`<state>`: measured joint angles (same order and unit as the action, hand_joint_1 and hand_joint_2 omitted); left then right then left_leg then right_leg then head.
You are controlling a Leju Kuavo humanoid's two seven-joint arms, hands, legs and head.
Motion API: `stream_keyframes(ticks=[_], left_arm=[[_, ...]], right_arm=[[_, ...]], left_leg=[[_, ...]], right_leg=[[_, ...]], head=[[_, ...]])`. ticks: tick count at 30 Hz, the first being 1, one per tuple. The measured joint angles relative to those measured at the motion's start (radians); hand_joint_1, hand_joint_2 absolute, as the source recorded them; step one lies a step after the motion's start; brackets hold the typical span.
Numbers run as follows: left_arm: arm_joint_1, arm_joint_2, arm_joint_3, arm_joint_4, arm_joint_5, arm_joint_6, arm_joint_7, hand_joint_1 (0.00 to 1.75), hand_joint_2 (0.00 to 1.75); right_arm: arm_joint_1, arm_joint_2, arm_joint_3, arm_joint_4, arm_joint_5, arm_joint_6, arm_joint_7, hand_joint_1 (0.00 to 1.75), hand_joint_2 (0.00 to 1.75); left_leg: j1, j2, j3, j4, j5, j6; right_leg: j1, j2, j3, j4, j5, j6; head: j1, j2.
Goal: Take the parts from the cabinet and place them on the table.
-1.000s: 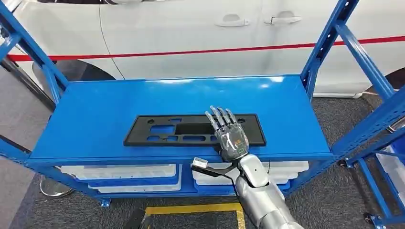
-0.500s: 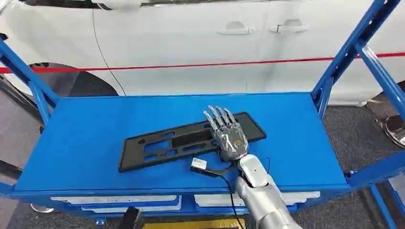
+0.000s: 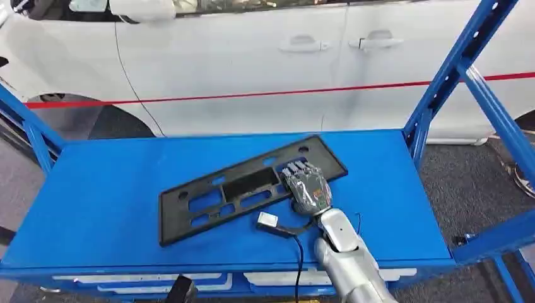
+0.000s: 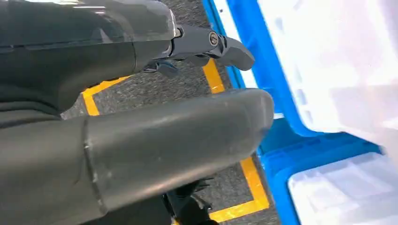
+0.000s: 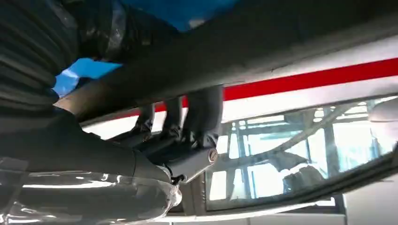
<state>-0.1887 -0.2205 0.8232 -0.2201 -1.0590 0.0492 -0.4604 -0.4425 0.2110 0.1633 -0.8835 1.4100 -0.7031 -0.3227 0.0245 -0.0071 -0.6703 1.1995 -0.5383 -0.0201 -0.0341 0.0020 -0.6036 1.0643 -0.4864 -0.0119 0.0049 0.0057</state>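
A long black plastic panel (image 3: 233, 189) with several cut-outs lies slanted across the blue top shelf (image 3: 107, 183) of the rack. My right hand (image 3: 307, 188) grips the panel near its right end, fingers curled into one of its cut-outs. In the right wrist view those dark fingers (image 5: 187, 126) wrap around the panel's dark bar (image 5: 281, 51). My left hand (image 4: 155, 122) hangs low beside the rack and holds nothing, with its thumb and fingers apart.
A white car (image 3: 252, 57) with a red stripe stands close behind the rack. Blue slanted uprights (image 3: 454, 69) frame the shelf's right side. White bins (image 3: 151, 278) sit under the shelf, with another white bin (image 4: 338, 61) near my left hand. Yellow tape (image 4: 253, 178) marks the floor.
My right hand's fingers went from lying flat on the panel to curling into one of its cut-outs. The panel has swung, its right end toward the car. The camera has also shifted.
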Motion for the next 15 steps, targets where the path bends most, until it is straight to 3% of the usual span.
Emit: stream_keyframes(ticks=[2, 3, 4, 6, 7, 8, 11, 12, 13, 15], left_arm=[[0.002, 0.000, 0.000, 0.000, 0.000, 0.004, 0.000, 0.00, 0.00], [0.003, 0.000, 0.000, 0.000, 0.000, 0.006, 0.000, 0.00, 0.00], [0.003, 0.000, 0.000, 0.000, 0.000, 0.008, 0.000, 0.00, 0.00], [0.001, 0.001, 0.000, 0.000, 0.001, 0.021, -0.002, 0.00, 0.00], [0.001, 0.001, 0.000, 0.000, 0.001, 0.031, -0.004, 0.00, 0.00], [-0.002, 0.002, 0.000, 0.000, 0.002, 0.037, -0.006, 0.00, 0.00], [-0.003, 0.002, -0.001, 0.000, 0.007, 0.047, -0.014, 0.00, 0.00], [-0.003, 0.002, -0.001, 0.000, 0.010, 0.052, -0.017, 0.00, 0.00], [-0.003, 0.002, -0.001, 0.000, 0.014, 0.057, -0.021, 0.00, 0.00], [-0.009, 0.001, -0.001, 0.000, 0.017, 0.064, -0.030, 0.00, 0.00]], right_arm=[[0.000, 0.000, 0.000, 0.000, -0.003, 0.000, -0.006, 1.75, 1.75], [0.002, 0.000, 0.000, 0.000, -0.003, 0.000, -0.010, 1.75, 1.75], [0.002, 0.000, -0.001, 0.000, -0.003, 0.000, -0.011, 1.75, 1.75], [0.002, 0.003, -0.007, -0.005, -0.003, 0.000, -0.016, 1.75, 1.75], [0.001, 0.004, -0.013, -0.008, -0.003, 0.000, -0.022, 1.75, 1.75], [-0.001, 0.006, -0.019, -0.010, -0.005, 0.000, -0.029, 1.75, 1.75], [0.002, 0.010, -0.036, -0.020, -0.008, 0.000, -0.044, 1.75, 1.75], [0.001, 0.011, -0.043, -0.026, -0.008, 0.000, -0.048, 1.75, 1.75], [0.002, 0.011, -0.047, -0.030, -0.008, 0.000, -0.052, 1.75, 1.75], [-0.002, 0.011, -0.056, -0.037, -0.011, 0.000, -0.063, 1.75, 1.75]], left_leg=[[0.000, 0.001, -0.079, 0.141, -0.039, -0.001], [0.000, 0.001, -0.093, 0.154, -0.024, 0.002], [-0.001, 0.001, -0.084, 0.119, 0.012, 0.006], [-0.004, 0.001, -0.011, -0.053, 0.118, 0.019], [-0.007, 0.000, 0.016, -0.123, 0.137, 0.027], [-0.018, 0.001, 0.023, -0.130, 0.130, 0.030], [-0.019, -0.001, 0.026, -0.153, 0.116, 0.035], [-0.016, -0.001, 0.037, -0.170, 0.120, 0.040], [-0.010, 0.000, 0.048, -0.183, 0.125, 0.045], [-0.011, 0.001, 0.055, -0.187, 0.124, 0.056]], right_leg=[[0.004, -0.002, 0.004, 0.000, -0.003, -0.005], [0.005, -0.001, 0.007, 0.000, -0.006, -0.006], [0.006, -0.001, 0.012, 0.000, -0.009, -0.006], [0.007, 0.001, 0.028, 0.000, -0.018, -0.003], [0.005, 0.001, 0.032, -0.002, -0.021, 0.000], [0.012, 0.002, 0.027, -0.002, -0.021, 0.005], [0.007, 0.000, 0.023, -0.015, -0.015, 0.021], [0.013, -0.002, 0.031, -0.021, -0.016, 0.031], [0.008, -0.002, 0.029, -0.007, -0.026, 0.032], [0.012, -0.001, -0.032, 0.111, -0.087, 0.030]], head=[[0.000, 0.000], [-0.001, 0.000], [-0.001, 0.000], [0.000, 0.000], [0.000, 0.000], [-0.001, 0.000], [-0.001, 0.000], [-0.001, 0.000], [0.000, 0.000], [-0.001, 0.000]])
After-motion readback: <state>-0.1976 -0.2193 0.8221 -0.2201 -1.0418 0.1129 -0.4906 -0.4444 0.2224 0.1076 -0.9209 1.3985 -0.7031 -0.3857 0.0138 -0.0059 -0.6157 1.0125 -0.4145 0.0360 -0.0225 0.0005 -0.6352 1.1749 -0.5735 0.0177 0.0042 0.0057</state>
